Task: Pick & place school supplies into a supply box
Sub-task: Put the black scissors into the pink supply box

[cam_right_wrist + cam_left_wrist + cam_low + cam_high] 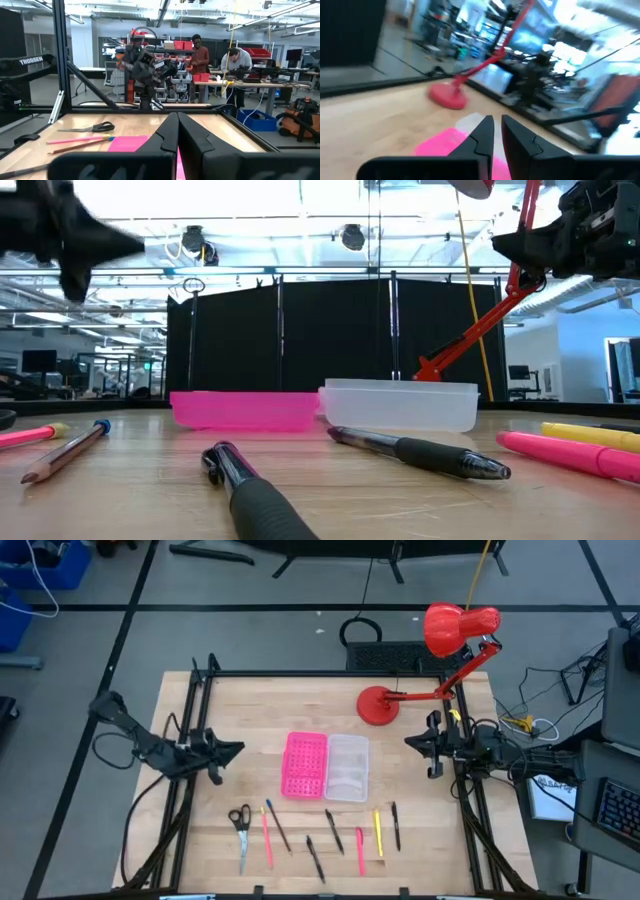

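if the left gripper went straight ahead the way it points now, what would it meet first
Probably the pink half of the supply box. The left gripper points across the table toward it, with bare wood between them. It seems to hang above the table, so it might pass over the box; height is unclear.

A robotics lab or workshop: beyond the right gripper's closed jaws stand long workbenches with red storage bins, two people, and exposed ceiling pipes and lights.

Overhead straight down on the supply box; low, level and close before it; both wrists looking inward toward it. Box shared by all.
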Robot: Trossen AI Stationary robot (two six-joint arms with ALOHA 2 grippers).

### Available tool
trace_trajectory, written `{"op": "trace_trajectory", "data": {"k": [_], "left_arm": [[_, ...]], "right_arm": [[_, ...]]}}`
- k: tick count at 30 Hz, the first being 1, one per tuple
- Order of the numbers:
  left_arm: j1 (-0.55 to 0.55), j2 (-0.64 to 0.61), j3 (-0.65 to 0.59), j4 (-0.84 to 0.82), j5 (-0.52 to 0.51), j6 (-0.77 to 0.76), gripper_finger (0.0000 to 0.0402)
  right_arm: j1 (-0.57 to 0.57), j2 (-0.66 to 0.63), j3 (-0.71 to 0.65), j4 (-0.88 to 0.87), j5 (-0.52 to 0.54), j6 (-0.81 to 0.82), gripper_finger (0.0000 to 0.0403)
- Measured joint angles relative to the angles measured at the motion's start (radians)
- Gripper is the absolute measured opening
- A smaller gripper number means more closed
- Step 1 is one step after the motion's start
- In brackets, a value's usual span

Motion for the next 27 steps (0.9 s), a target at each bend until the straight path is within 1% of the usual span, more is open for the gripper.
{"op": "trace_trajectory", "data": {"k": [2,3,5,7,9,10,12,13,15,17,18,19,20,21,22,26,27], "left_arm": [[-0.008,0.087,0.099,-0.123,-0.027,-0.073,0.0025],[-0.010,0.150,0.150,-0.192,-0.055,-0.117,0.0014],[-0.012,0.292,0.273,-0.295,-0.088,-0.208,0.0006],[-0.011,0.445,0.420,-0.386,-0.096,-0.283,0.0007],[-0.012,0.600,0.588,-0.524,-0.081,-0.371,0.0005],[-0.010,0.673,0.681,-0.626,-0.070,-0.450,0.0004],[0.004,0.816,0.874,-0.911,-0.033,-0.715,0.0004],[0.017,0.885,0.977,-1.064,0.007,-0.863,0.0003],[0.039,1.019,1.157,-1.375,0.142,-1.122,0.0003],[0.059,1.148,1.303,-1.663,0.348,-1.337,0.0003],[0.071,1.206,1.358,-1.770,0.466,-1.426,0.0003],[0.082,1.258,1.397,-1.805,0.572,-1.477,0.0003],[0.095,1.284,1.404,-1.787,0.647,-1.456,0.0003],[0.103,1.295,1.401,-1.743,0.694,-1.425,0.0004],[0.102,1.304,1.402,-1.710,0.722,-1.409,0.0004],[0.111,1.348,1.399,-1.793,0.801,-1.443,0.0003],[0.104,1.348,1.391,-1.786,0.813,-1.450,0.0003]], "right_arm": [[0.000,0.000,0.000,-0.001,0.000,-0.002,0.0000],[0.000,0.000,0.000,-0.001,-0.001,-0.002,0.0000],[0.000,0.000,0.000,-0.001,-0.001,-0.002,0.0000],[0.000,0.000,0.000,0.000,-0.001,-0.002,0.0000],[0.000,0.000,0.000,-0.001,-0.001,-0.002,0.0000],[0.000,0.000,0.000,0.000,-0.001,-0.002,0.0000],[0.000,0.000,0.001,0.002,-0.001,-0.002,0.0000],[0.000,0.000,0.001,0.004,-0.001,-0.002,0.0000],[0.000,0.000,0.001,0.015,-0.001,-0.001,0.0000],[0.000,0.000,0.001,0.023,-0.001,0.010,0.0000],[0.000,0.000,0.001,0.030,-0.001,0.014,0.0000],[0.000,-0.001,0.001,0.036,-0.001,0.021,0.0000],[0.000,-0.001,0.001,0.037,-0.001,0.035,0.0000],[0.000,-0.001,0.001,0.034,-0.001,0.049,0.0000],[0.000,0.001,0.001,0.032,-0.002,0.061,0.0000],[0.000,0.002,0.001,0.030,-0.006,0.102,0.0000],[0.001,0.003,0.001,0.029,-0.007,0.117,0.0000]]}}
